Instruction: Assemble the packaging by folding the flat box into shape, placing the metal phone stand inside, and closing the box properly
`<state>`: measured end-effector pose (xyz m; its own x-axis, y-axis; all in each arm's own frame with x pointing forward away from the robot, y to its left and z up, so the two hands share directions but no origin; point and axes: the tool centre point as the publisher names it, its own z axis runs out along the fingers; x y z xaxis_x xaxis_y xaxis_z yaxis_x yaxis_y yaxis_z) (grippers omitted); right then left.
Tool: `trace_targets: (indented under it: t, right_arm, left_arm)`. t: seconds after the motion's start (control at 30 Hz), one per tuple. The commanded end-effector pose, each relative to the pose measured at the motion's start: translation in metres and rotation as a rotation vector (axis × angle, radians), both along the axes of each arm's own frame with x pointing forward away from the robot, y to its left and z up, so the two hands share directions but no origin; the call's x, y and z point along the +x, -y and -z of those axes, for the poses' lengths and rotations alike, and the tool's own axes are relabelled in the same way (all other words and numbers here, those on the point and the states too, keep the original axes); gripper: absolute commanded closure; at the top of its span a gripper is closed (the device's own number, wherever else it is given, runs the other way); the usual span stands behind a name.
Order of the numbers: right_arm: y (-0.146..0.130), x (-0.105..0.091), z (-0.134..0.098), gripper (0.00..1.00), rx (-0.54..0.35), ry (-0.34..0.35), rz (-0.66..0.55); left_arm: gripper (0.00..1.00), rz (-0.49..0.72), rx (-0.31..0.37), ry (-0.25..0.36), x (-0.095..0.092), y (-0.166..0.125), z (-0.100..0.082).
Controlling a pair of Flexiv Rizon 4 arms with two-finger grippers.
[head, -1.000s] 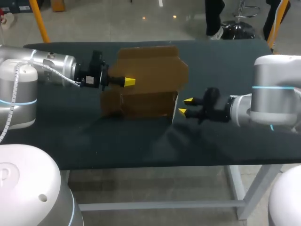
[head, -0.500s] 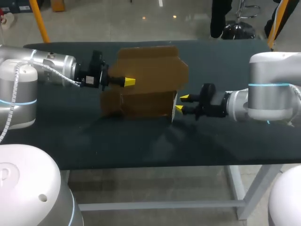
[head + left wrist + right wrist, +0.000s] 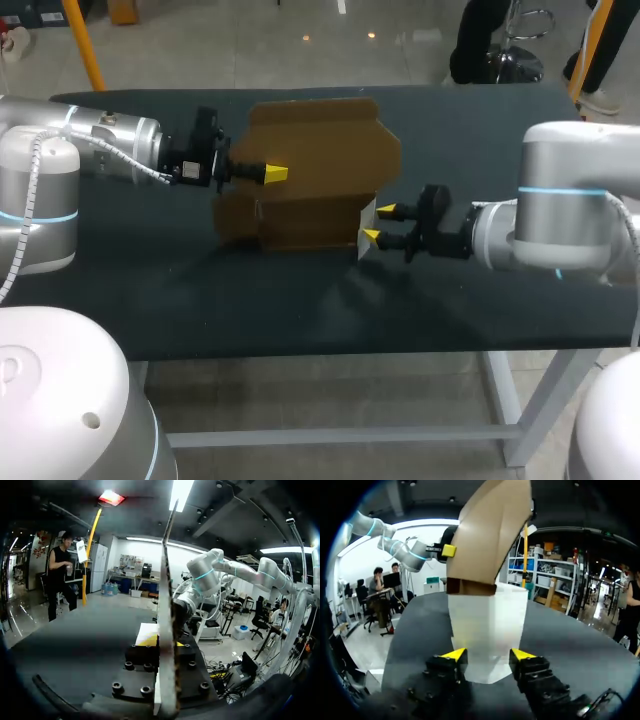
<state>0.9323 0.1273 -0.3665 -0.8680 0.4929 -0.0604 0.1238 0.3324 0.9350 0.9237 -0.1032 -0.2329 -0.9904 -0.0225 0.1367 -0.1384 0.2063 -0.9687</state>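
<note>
Dark matte table [image 3: 300, 300] on a pale metal frame, both arms in over it from the sides. The cardboard box [image 3: 310, 190] sits a little left of the table's middle, toward the far half, half-formed. Its long axis runs left to right across the table. The lower body stands on the surface like a low wall, and a big upper panel with cut corners rises behind it toward the far edge.

It's plain brown inside, and at its right end a flap [image 3: 366, 228] shows a white face, turned toward the right arm.

Left gripper [image 3: 272, 174] comes in from the left at the box's upper left. Its wrist view has the panel [image 3: 167, 630] edge-on, running straight between the yellow tips, which are clamped onto the cardboard from both sides.

Right gripper [image 3: 378, 223] is at the box's right end, fingers spread wide and holding nothing. From its wrist camera the white flap [image 3: 487, 625] stands just ahead of and between the two tips [image 3: 487, 655]; whether they touch it, I can't tell.
</note>
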Motion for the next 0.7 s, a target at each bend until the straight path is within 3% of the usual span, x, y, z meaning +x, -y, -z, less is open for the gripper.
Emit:
trace_targets:
  t: [0.03,0.7]
  right_arm:
    - [-0.005,-0.003,0.002,0.40,0.010,0.018,0.034]
    - [-0.017,0.015,0.002,0.52,0.058,0.017,0.238]
  left_arm:
    - [1.00,0.004,0.000,-0.001,0.000,0.001,0.003]
    - [1.00,0.004,0.000,-0.001,0.000,0.001,0.003]
